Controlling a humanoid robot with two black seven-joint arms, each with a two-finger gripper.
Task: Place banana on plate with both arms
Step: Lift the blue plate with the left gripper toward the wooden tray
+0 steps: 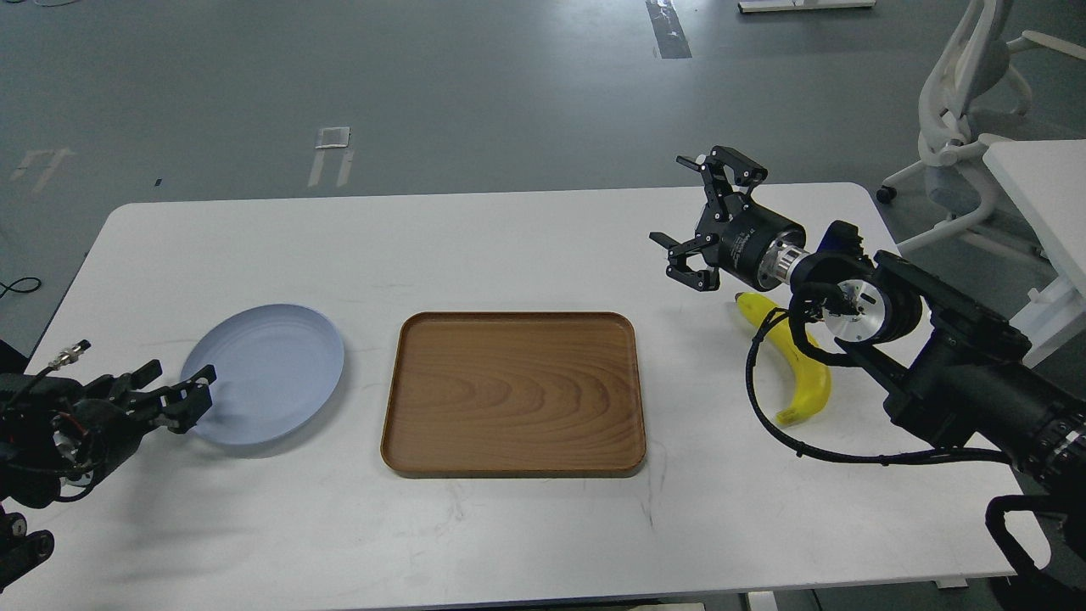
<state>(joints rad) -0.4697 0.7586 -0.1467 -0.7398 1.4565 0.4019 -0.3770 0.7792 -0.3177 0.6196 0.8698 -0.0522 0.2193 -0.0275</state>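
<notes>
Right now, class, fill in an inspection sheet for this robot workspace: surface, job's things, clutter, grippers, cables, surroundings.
Surface: white table, faint scuff marks, nothing spilled.
Job's things: banana lies on the table at right, partly behind the right arm; plate sits bare at left.
Clutter: wooden tray in the middle, between plate and banana, holding nothing.
Grippers: right gripper raised beyond the banana, jaws open, holding nothing; left gripper low at the plate's near-left edge, jaws' state unclear.
Cables: black cable loops off the right arm across the banana.
Surroundings: grey floor with tape marks; white chair and second table at right.
</notes>
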